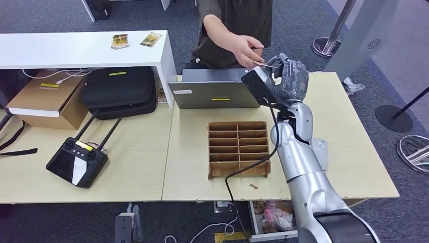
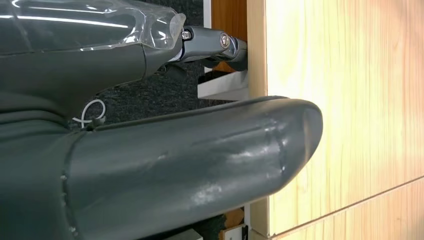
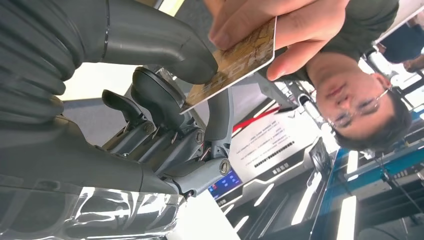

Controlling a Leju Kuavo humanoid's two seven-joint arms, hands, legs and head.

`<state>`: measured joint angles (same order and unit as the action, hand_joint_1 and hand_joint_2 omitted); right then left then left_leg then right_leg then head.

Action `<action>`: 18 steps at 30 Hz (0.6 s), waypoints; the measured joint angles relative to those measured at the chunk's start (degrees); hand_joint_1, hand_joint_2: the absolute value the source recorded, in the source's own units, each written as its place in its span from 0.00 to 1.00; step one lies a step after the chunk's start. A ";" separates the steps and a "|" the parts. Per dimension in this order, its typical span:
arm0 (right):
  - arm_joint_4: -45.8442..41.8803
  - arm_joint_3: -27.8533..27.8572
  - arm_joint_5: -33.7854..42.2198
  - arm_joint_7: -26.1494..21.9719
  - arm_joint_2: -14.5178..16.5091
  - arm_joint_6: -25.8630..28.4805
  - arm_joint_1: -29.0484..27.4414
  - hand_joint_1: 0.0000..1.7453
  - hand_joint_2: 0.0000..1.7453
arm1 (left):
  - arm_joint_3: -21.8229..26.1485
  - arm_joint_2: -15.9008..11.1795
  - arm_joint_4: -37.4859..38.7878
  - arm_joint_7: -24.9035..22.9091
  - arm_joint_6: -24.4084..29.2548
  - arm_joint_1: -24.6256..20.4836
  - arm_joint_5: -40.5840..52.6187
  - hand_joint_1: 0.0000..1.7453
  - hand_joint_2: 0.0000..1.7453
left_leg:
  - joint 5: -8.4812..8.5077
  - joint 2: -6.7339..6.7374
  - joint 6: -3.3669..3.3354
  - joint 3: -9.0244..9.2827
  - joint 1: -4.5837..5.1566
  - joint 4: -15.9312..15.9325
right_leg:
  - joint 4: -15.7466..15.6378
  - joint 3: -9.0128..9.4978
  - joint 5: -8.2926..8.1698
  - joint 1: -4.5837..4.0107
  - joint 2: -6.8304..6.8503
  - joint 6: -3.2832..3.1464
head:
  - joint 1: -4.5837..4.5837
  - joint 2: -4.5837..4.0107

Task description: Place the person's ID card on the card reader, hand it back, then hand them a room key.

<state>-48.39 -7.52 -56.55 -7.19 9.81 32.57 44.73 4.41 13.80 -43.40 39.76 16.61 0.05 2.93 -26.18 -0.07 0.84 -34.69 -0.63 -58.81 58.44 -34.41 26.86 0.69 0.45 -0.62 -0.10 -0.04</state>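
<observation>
My right hand (image 1: 288,76) is raised over the far side of the table, against a person's hand (image 1: 246,49). A gold card (image 3: 235,62) with printed lettering sits between the two. In the right wrist view my thumb (image 3: 192,60) presses on the card's face, with a dark finger under it. The person's fingers (image 3: 260,20) pinch the same card at its other end. My left hand (image 2: 190,165) hangs beside the wooden table edge (image 2: 350,100) with nothing in it, thumb and finger apart. A pale flat card reader (image 1: 320,152) lies on the table behind my right forearm.
A wooden slotted box (image 1: 238,148) stands mid-table, with an open grey laptop (image 1: 215,92) behind it. To the left are a black remote controller (image 1: 77,162), a black bag (image 1: 119,88), a cardboard box (image 1: 45,98) and a white shelf (image 1: 76,48). The person stands beyond the table.
</observation>
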 joint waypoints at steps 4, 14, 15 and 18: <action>2.68 0.00 -0.23 -0.03 0.93 0.46 0.62 1.00 1.00 | -0.76 -0.26 0.48 0.02 0.33 -0.25 -0.47 0.00 0.00 | -0.01 -0.03 0.00 -0.03 0.00 0.00 | -0.02 -0.02 0.01 0.00 0.03 0.01 | -0.01 0.00; 4.41 0.00 -0.20 -0.19 1.17 -0.32 0.73 0.00 1.00 | -1.75 -0.81 0.76 0.02 1.62 -0.33 -0.85 0.00 0.00 | -0.01 -0.02 0.00 -0.04 0.01 0.00 | -0.02 -0.03 0.01 0.01 0.02 0.02 | 0.00 0.00; 4.49 0.00 0.01 -0.42 1.19 -0.49 0.73 0.00 1.00 | -1.75 -0.83 0.77 0.02 1.80 -0.33 -0.88 0.00 0.00 | -0.01 -0.02 0.00 -0.04 0.00 0.00 | -0.02 -0.03 0.01 0.01 0.02 0.02 | 0.00 0.00; 4.38 0.01 1.04 -1.45 1.27 -0.72 0.57 0.00 1.00 | -1.76 -0.87 0.78 0.02 2.34 -0.34 -1.08 0.00 0.00 | -0.01 -0.01 0.00 -0.03 0.00 0.00 | -0.01 -0.04 0.01 0.00 0.00 0.01 | -0.01 0.00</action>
<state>-44.00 -7.51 -55.51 -8.64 11.09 31.85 45.30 2.64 12.93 -42.62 39.78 18.95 -0.28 1.85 -26.18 -0.08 0.84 -34.72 -0.63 -58.82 58.42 -34.45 26.86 0.69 0.46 -0.60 -0.11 -0.04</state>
